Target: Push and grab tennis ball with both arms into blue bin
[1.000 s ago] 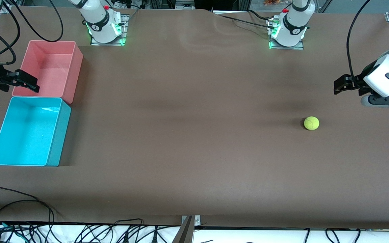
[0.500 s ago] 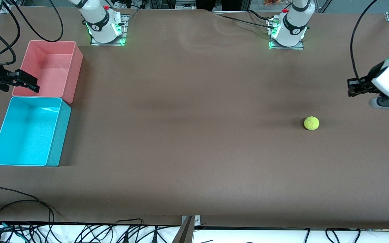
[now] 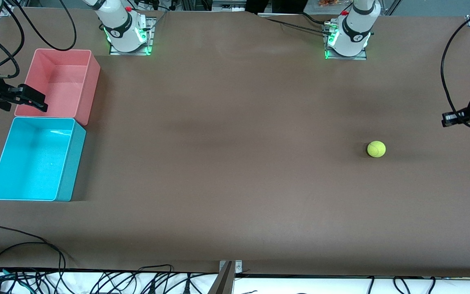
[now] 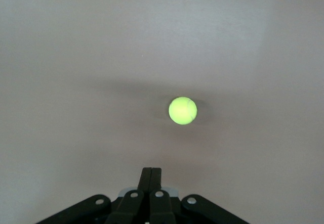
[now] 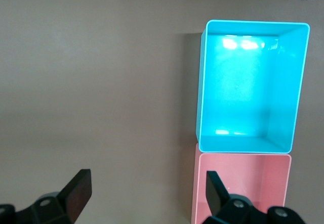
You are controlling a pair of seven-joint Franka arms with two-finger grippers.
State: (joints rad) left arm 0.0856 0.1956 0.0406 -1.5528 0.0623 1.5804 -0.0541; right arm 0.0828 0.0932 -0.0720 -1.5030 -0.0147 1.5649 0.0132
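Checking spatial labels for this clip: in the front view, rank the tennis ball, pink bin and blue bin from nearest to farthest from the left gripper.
From the shut left gripper, over the table's left-arm end:
1. Tennis ball, on the table close by, at the same end.
2. and 3. Pink bin and blue bin, side by side at the right arm's end: too close to call.

A pink bin [image 3: 61, 83] stands on the brown table [image 3: 235, 163]; black cables [image 3: 96, 281] trail along its front-camera edge.

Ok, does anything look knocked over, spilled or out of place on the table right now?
Nothing stands out. The tennis ball sits alone on the table, and the blue bin and pink bin stand upright side by side, both empty.
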